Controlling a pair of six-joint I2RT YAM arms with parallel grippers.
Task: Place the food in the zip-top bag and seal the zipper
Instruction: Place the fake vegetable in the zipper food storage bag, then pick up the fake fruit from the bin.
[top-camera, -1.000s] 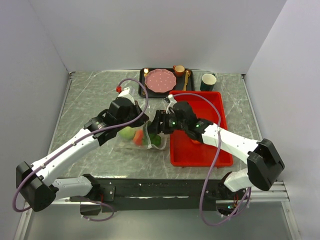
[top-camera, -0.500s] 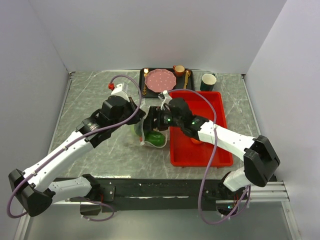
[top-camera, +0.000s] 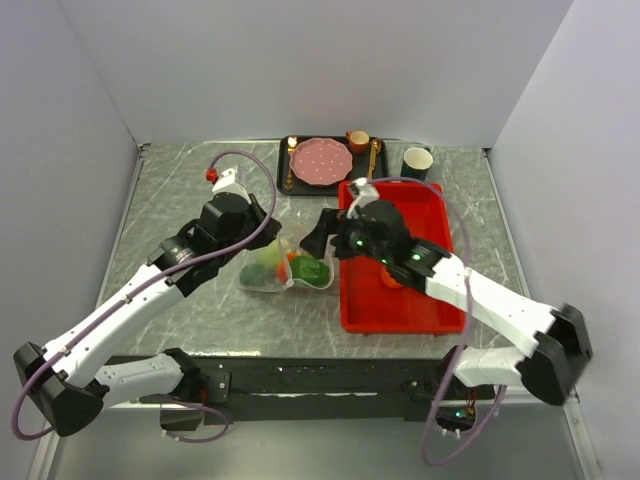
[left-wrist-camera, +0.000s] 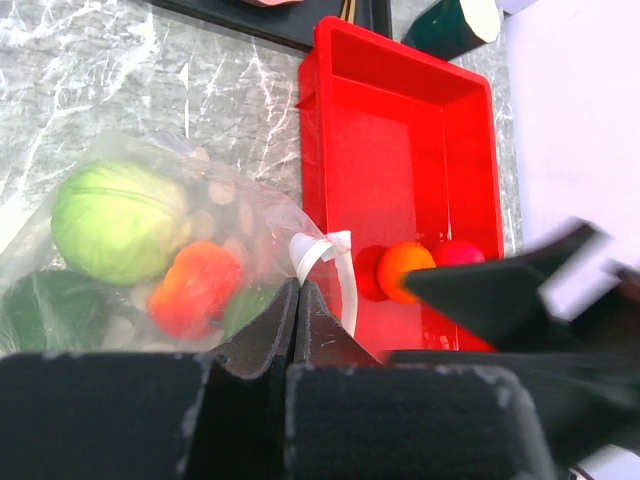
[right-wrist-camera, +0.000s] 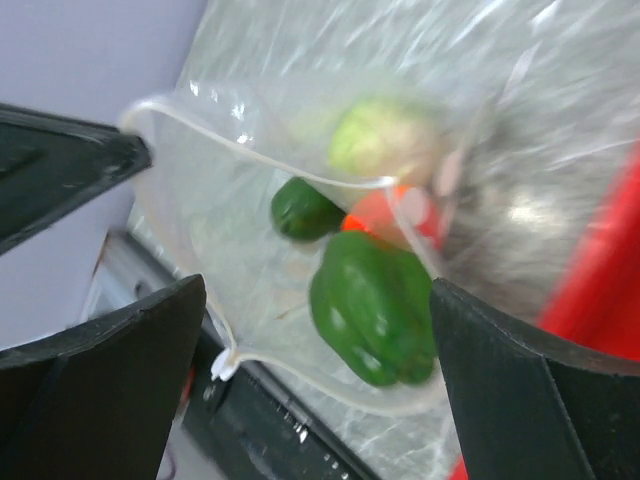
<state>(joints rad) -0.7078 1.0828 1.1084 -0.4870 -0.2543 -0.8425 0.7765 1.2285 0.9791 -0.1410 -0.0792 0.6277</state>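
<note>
The zip-top bag (top-camera: 272, 280) lies on the marble table, left of the red tray (top-camera: 440, 215), with its mouth open. My left gripper (left-wrist-camera: 297, 288) is shut on the bag's edge near the white zipper (left-wrist-camera: 322, 248). Inside the bag are the pale cabbage (left-wrist-camera: 118, 220), a red-yellow fruit (left-wrist-camera: 195, 285) and the dark avocado (right-wrist-camera: 305, 208). The green pepper (right-wrist-camera: 375, 305) lies in the bag's mouth. My right gripper (right-wrist-camera: 315, 370) stands wide open above the pepper without touching it. The orange (left-wrist-camera: 408, 268) and the red apple (left-wrist-camera: 455, 252) sit in the red tray.
A black tray (top-camera: 294, 187) at the back holds a pink plate (top-camera: 320, 160), a small orange cup (top-camera: 357, 140) and gold cutlery. A dark green cup (top-camera: 417, 162) stands beside it. Grey walls close in both sides.
My right gripper opened, let the green pepper go into the bag's mouth and drew back to the right. My left gripper moved back and left, still holding the bag's edge.
</note>
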